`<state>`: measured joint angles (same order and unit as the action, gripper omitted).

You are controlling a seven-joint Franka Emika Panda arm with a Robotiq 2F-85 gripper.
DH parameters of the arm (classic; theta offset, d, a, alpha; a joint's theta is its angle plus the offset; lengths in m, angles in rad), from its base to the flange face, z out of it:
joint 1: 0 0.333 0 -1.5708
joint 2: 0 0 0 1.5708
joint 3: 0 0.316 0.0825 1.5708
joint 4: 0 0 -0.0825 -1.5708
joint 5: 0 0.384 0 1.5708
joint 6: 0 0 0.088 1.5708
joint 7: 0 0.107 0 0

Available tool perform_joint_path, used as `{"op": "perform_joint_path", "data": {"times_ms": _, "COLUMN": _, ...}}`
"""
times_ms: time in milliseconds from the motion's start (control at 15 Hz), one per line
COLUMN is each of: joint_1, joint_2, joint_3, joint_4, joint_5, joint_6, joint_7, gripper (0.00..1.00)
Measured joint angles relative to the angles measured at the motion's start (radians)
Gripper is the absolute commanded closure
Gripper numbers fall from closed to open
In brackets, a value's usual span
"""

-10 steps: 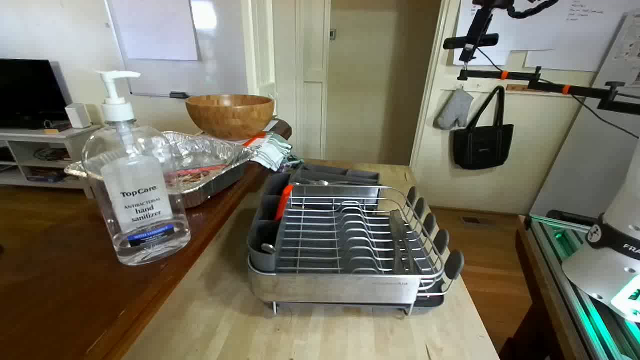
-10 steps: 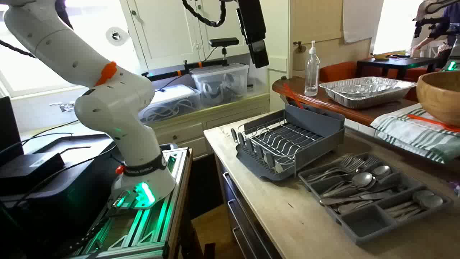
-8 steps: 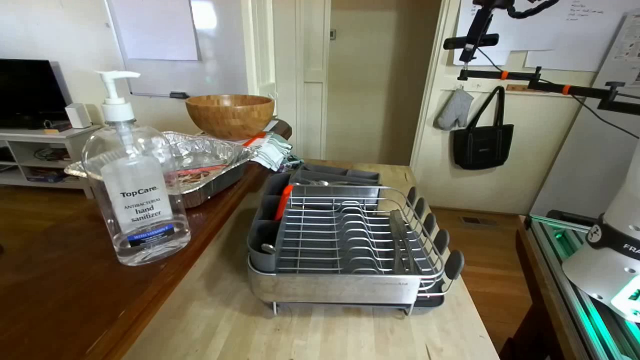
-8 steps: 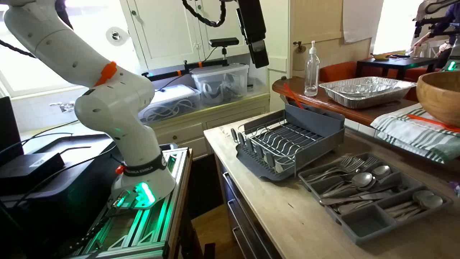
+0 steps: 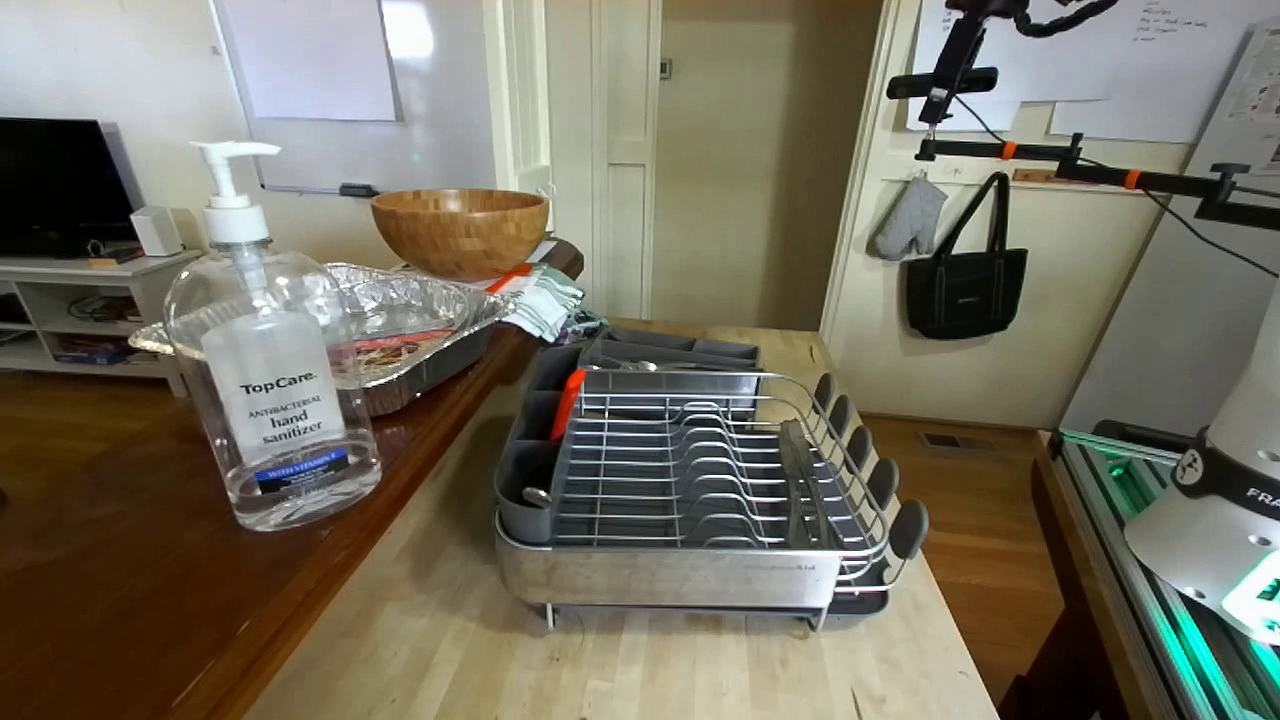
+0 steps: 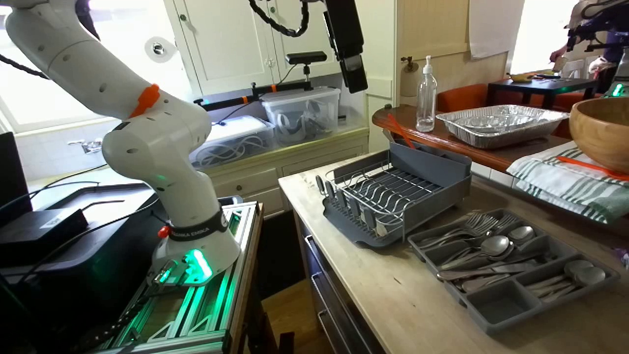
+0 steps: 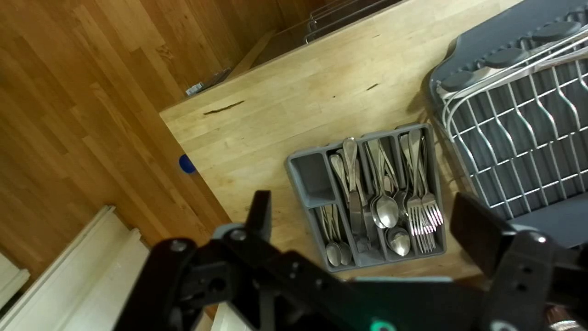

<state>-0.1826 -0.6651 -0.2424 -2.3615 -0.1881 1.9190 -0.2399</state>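
Note:
My gripper (image 7: 362,211) stands open with nothing between its fingers, high above the wooden counter (image 7: 294,115). Below it in the wrist view lies a grey cutlery tray (image 7: 311,202) with spoons, forks and knives sorted in compartments; one corner compartment is bare. In an exterior view the gripper (image 6: 355,73) hangs at the top, apart from everything, seen edge-on. A grey dish rack (image 6: 437,199) stands beside the tray. Knives (image 5: 797,480) lie across its wires in an exterior view. A spoon (image 5: 537,497) and a red-handled utensil (image 5: 567,405) stand in its side cups.
A raised brown table borders the counter, carrying a hand sanitizer bottle (image 5: 275,400), a foil pan (image 6: 501,125), a striped towel (image 6: 570,187) and a wooden bowl (image 6: 602,130). A camera (image 6: 305,58) on a black boom is near the gripper in that view. Drawer handles (image 6: 314,268) line the counter's side.
My arm, the gripper and the things on the counter have not visibly moved. Only a person in the far background of an exterior view has shifted.

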Motion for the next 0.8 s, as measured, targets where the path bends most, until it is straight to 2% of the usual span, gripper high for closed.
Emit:
{"op": "perform_joint_path", "data": {"times_ms": 467, "joint_1": 0.001, "joint_2": 0.003, "joint_3": 0.015, "joint_4": -0.001, "joint_5": 0.002, "joint_6": 0.0, "joint_7": 0.022, "gripper": 0.0}}
{"op": "perform_joint_path", "data": {"times_ms": 800, "joint_1": 0.03, "joint_2": 0.059, "joint_3": 0.14, "joint_4": -0.01, "joint_5": 0.008, "joint_6": 0.014, "joint_7": 0.19, "gripper": 0.0}}
